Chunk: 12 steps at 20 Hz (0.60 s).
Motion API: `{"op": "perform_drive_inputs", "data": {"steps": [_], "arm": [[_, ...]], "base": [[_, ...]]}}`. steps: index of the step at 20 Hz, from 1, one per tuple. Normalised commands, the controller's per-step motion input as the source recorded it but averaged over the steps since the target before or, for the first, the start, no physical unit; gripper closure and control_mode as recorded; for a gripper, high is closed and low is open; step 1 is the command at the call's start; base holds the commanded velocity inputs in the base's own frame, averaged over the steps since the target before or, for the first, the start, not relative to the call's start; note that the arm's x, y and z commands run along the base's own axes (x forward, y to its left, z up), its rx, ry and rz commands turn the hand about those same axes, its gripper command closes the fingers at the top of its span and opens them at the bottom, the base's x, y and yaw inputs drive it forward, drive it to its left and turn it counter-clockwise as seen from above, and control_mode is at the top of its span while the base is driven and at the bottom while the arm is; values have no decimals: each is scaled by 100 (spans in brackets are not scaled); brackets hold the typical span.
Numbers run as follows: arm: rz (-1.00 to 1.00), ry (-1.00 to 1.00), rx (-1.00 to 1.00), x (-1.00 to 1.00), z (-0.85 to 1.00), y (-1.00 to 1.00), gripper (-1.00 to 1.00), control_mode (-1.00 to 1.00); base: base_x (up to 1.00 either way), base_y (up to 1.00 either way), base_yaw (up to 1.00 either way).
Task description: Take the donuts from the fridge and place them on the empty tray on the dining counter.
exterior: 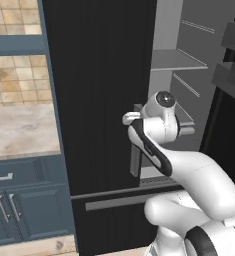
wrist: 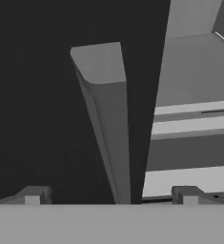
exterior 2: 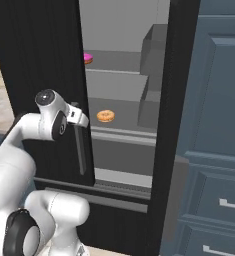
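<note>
Two donuts lie on the grey shelves of the fridge [exterior 2: 39,60], whose right door stands open: the orange-tan donut [exterior 2: 105,116] just beyond the gripper [wrist: 111,195] and to its right on the lower shelf, the pink donut [exterior 2: 88,58] higher up on the shelf above. The gripper is spread wide and holds nothing; its two fingertips [wrist: 32,194] stand either side of the grey handle [wrist: 111,133] on the shut left door, not pinching it.

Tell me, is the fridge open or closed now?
Open on one side. The fridge still has its left door shut, but beside it the grey shelves show, with the pink donut and the orange donut on them.
</note>
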Motion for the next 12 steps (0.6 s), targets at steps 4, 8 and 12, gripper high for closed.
{"op": "perform_drive_inputs", "data": {"steps": [4,8,12], "arm": [[2,-7,0,31,-36,1,-100,-100],[0,-6,0,44,-22,0,-100,-100],[0,-2,0,57,-16,0,-100,-100]], "base": [[0,0,0],[0,0,0],[0,0,0]]}}
